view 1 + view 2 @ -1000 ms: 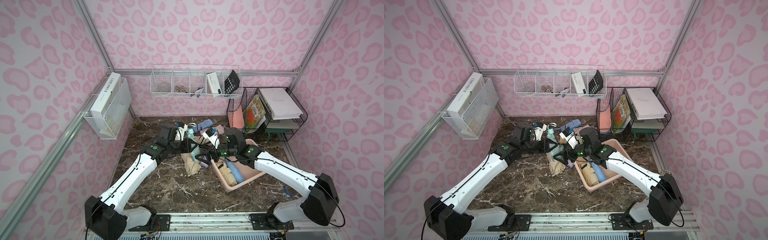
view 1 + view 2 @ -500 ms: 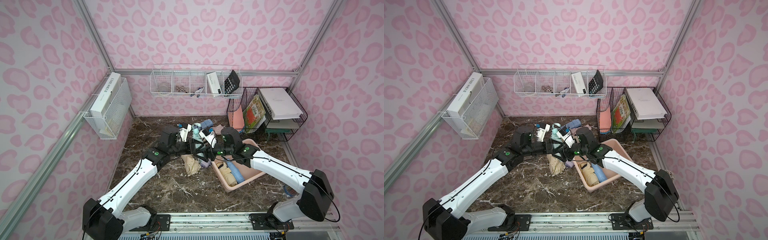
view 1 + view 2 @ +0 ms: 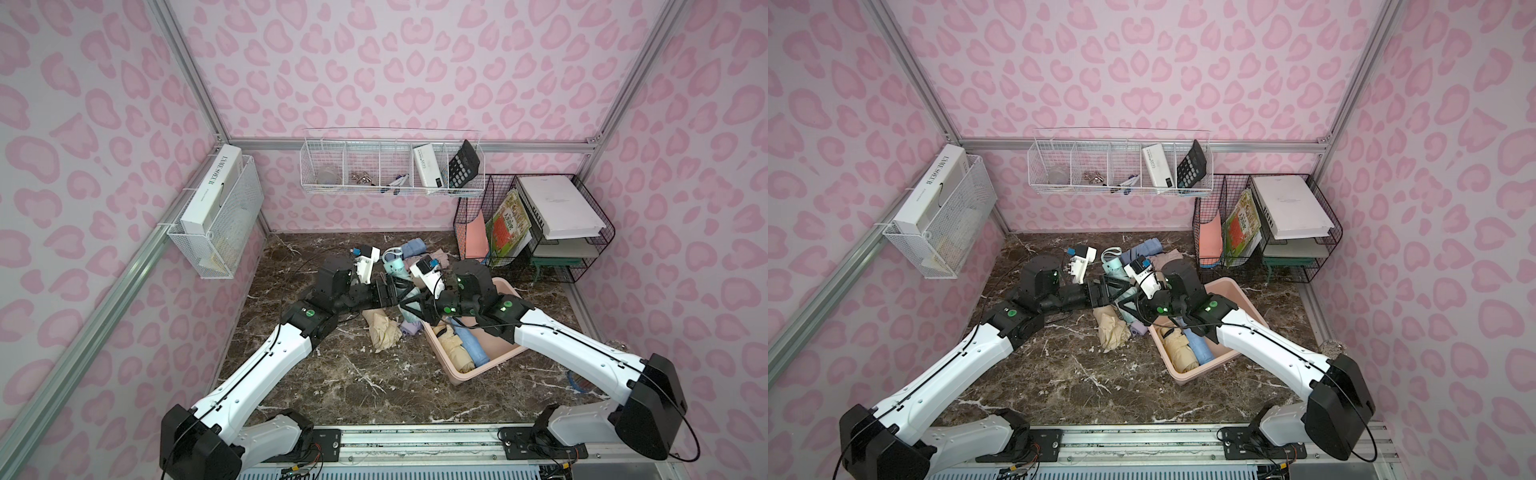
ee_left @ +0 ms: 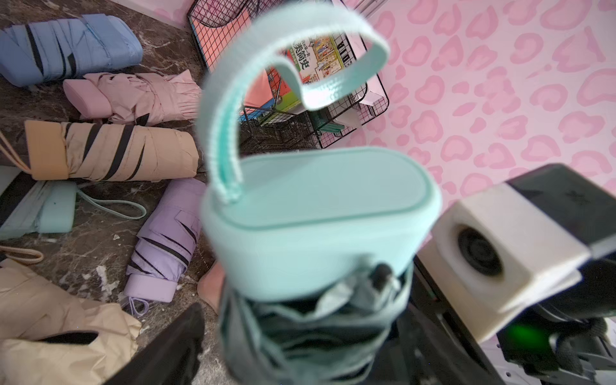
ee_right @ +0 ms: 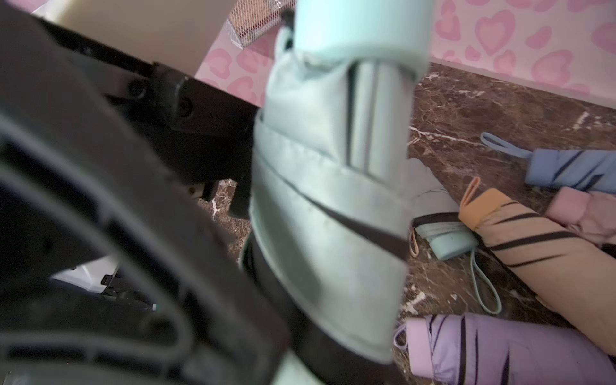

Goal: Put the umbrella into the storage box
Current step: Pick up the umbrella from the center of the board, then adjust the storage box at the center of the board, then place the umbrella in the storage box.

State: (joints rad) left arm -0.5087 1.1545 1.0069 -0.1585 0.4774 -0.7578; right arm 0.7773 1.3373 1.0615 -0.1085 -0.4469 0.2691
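A: Where is the umbrella at this moment?

B: The mint umbrella (image 3: 392, 266) is in the air, almost upright. Its handle cap (image 4: 316, 213) and strap loop (image 4: 226, 110) are on top. It stands between the two grippers, which meet from opposite sides above the marble table (image 3: 332, 374).

A: Which gripper has it?

B: The right gripper (image 3: 409, 305). In the right wrist view its dark fingers (image 5: 133, 250) press on the folded fabric, so it is clamped on the mint umbrella. The left gripper (image 3: 394, 291) is around the same umbrella, but spread. In the left wrist view one finger (image 4: 173, 346) stands apart from the fabric, and a strip of table shows in the gap.

A: And the storage box?

B: The storage box (image 3: 486, 370) lies on the table just to the right of the grippers. The mint umbrella is beside its left far corner, not inside. A beige umbrella (image 3: 451, 345) and a blue umbrella (image 3: 471, 349) lie in the box.

A: What is around?

B: On the table near the grippers lie a cream umbrella (image 4: 60, 333) and a lilac umbrella (image 4: 163, 246). Further back are a tan umbrella (image 4: 110, 150) and a pink umbrella (image 4: 133, 96).
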